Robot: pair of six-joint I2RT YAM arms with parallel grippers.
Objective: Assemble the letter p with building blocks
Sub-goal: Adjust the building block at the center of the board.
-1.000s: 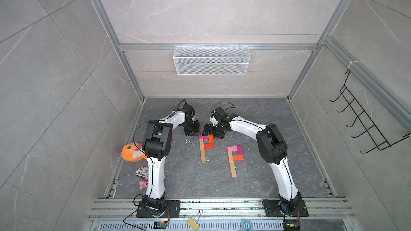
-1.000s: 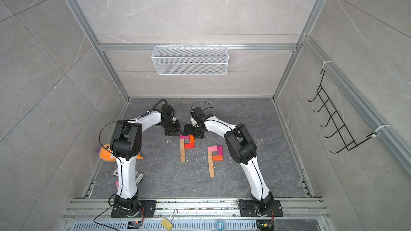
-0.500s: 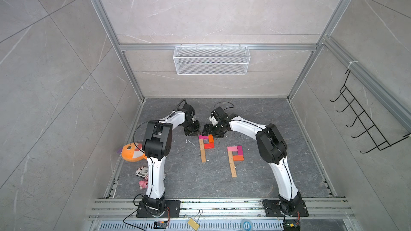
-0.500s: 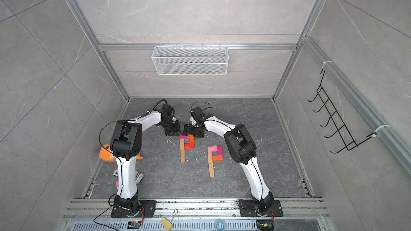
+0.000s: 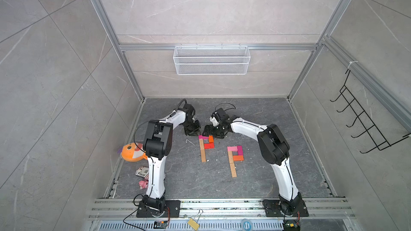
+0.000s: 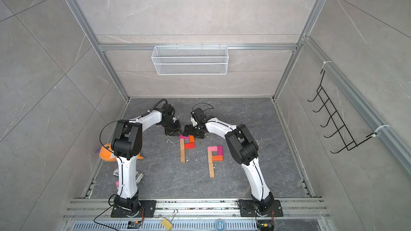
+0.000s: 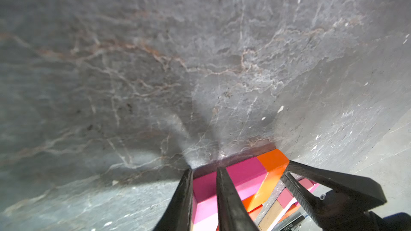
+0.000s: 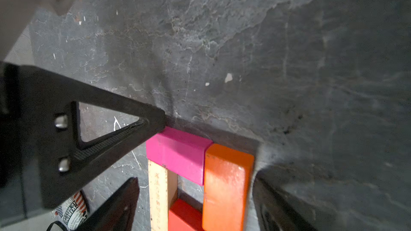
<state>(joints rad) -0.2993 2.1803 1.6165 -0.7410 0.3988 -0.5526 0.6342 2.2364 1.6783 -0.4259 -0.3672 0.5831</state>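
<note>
The left gripper (image 7: 204,170) was nearly closed, its fingers (image 7: 224,196) a narrow gap apart and nothing lifted. Its tips sat at the back outer corner of the magenta block (image 8: 178,154). In the right wrist view one tip touched that corner. One finger stood just outside the block's end and the other crossed over its top. The block lay flat on the table (image 5: 200,185).

The right gripper (image 8: 195,176) was spread wide and held nothing. Its fingers stood either side of the top of the letter P (image 5: 205,145). One was outside the tan stem (image 8: 156,196) and clear of it. The other was just beside the outer face of the orange block (image 8: 224,185); it was too dark there to tell contact.

That P had the magenta block across the top, the orange block down the right side and a red block (image 8: 182,216) closing the loop, all flat and butted together. It lay near the middle of the table, a little left.

The second P (image 5: 234,154) lay to its right, nearer the front edge and apart from both grippers.

The table was bare behind the grippers to the back edge, right of the second P to the right edge, and in front of both letters to the front edge. The strip between the letters was narrow. An orange plush fish (image 5: 131,153) lay at the left edge beside the left arm, with a printed label (image 5: 141,172) toward the front-left corner.
</note>
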